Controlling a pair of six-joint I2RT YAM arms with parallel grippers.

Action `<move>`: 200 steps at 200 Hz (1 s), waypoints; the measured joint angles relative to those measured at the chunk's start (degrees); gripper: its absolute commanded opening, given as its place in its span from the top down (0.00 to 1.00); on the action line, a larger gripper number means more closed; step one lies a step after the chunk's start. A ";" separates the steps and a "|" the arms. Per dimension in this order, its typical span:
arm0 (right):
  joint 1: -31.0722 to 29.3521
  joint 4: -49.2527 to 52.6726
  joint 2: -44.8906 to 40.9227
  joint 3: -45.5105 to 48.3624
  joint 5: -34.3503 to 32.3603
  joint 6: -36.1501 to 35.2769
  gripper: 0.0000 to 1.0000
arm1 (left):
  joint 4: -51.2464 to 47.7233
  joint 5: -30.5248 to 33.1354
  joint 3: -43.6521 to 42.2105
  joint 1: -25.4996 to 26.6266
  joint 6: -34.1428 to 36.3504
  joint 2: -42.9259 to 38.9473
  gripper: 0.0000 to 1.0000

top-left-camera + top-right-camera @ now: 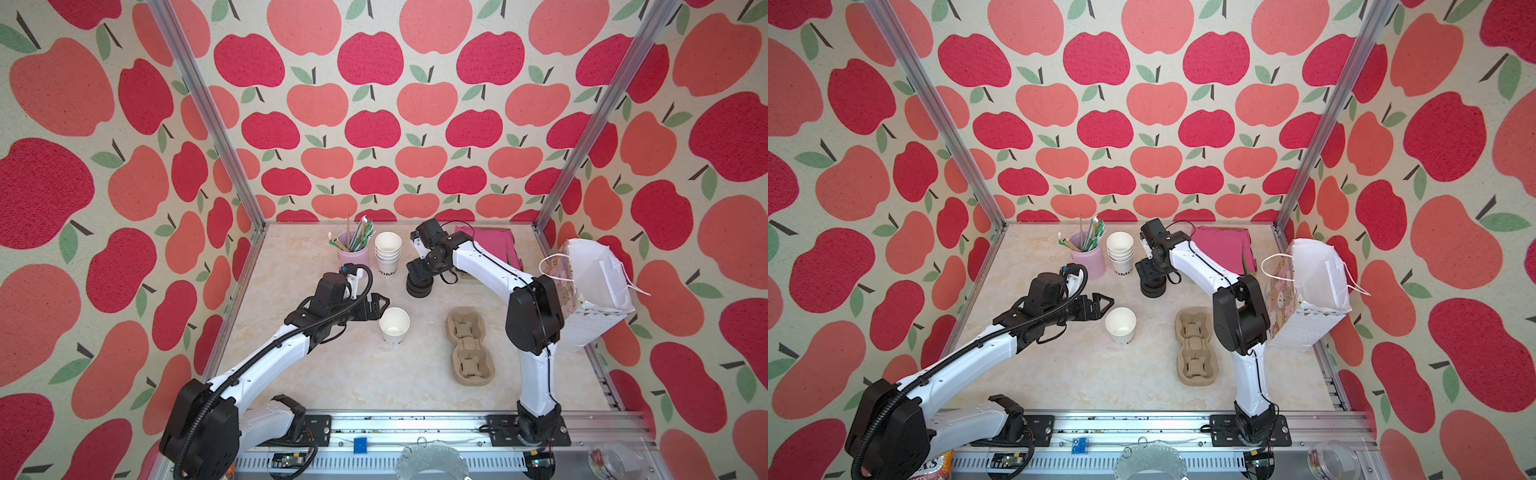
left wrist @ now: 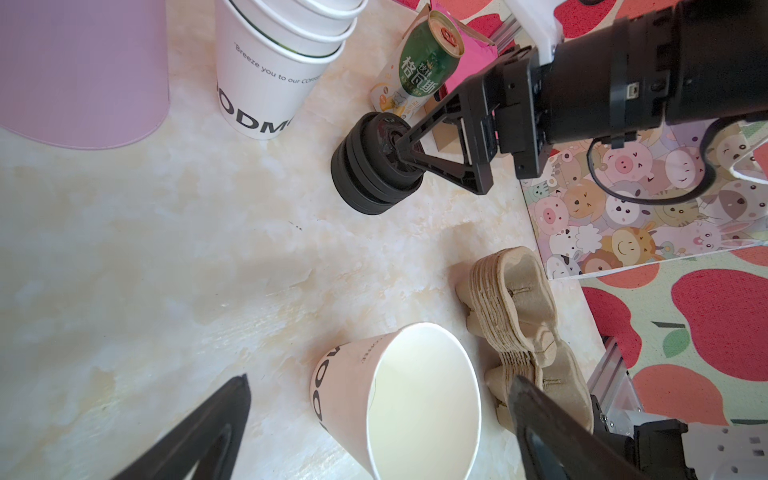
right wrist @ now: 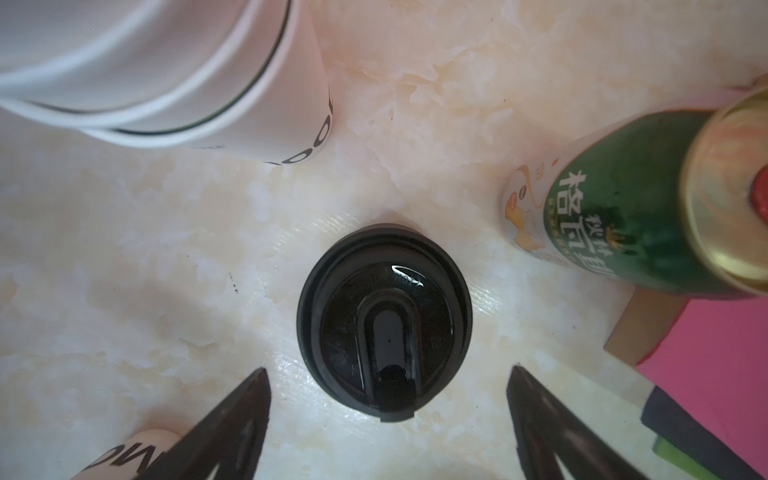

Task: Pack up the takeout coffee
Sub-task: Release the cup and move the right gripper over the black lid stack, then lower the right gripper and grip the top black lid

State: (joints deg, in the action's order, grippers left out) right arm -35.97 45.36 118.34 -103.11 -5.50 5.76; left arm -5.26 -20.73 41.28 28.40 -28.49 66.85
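Note:
The takeout coffee's cup (image 1: pixel 394 325) (image 1: pixel 1120 325), white paper with black lettering, stands upright and lidless mid-table. My left gripper (image 1: pixel 376 306) (image 1: pixel 1100 306) is open just to its left. In the left wrist view the cup (image 2: pixel 345 386) sits between the spread fingers of the left gripper (image 2: pixel 379 380), with gaps on both sides. A short stack of black sip lids (image 1: pixel 419 286) (image 1: pixel 1152 286) stands behind it. My right gripper (image 1: pixel 419 270) (image 1: pixel 1150 270) points down over the stack. In the right wrist view the right gripper (image 3: pixel 388 370) is open, its fingers flanking the top lid (image 3: pixel 382 316) without touching it.
A brown pulp cup carrier (image 1: pixel 467 345) lies right of the cup. A white paper bag (image 1: pixel 590 291) leans at the right wall. A stack of lidless cups (image 1: pixel 387 251), a pink holder of stirrers (image 1: pixel 353 249), pink napkins (image 1: pixel 486 245) and a green can (image 2: pixel 428 58) crowd the back.

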 measured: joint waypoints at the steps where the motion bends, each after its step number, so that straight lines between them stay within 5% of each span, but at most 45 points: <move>1: 0.00 0.00 0.09 -0.04 0.00 0.00 0.10 | 0.00 0.00 -0.02 0.00 0.00 0.00 0.01; 147: 1.27 0.83 5.31 -2.97 2.49 0.11 0.20 | 1.09 0.02 -0.61 0.00 -0.09 0.00 0.01; 200: 1.27 0.85 6.29 -3.45 3.76 0.50 0.33 | 0.98 0.72 -0.63 0.00 -0.04 0.00 0.01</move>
State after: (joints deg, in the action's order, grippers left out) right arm -34.70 46.22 124.64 -106.56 -1.74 6.26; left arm -4.27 -20.01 40.64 28.40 -28.53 66.85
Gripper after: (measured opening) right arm 0.724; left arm 0.991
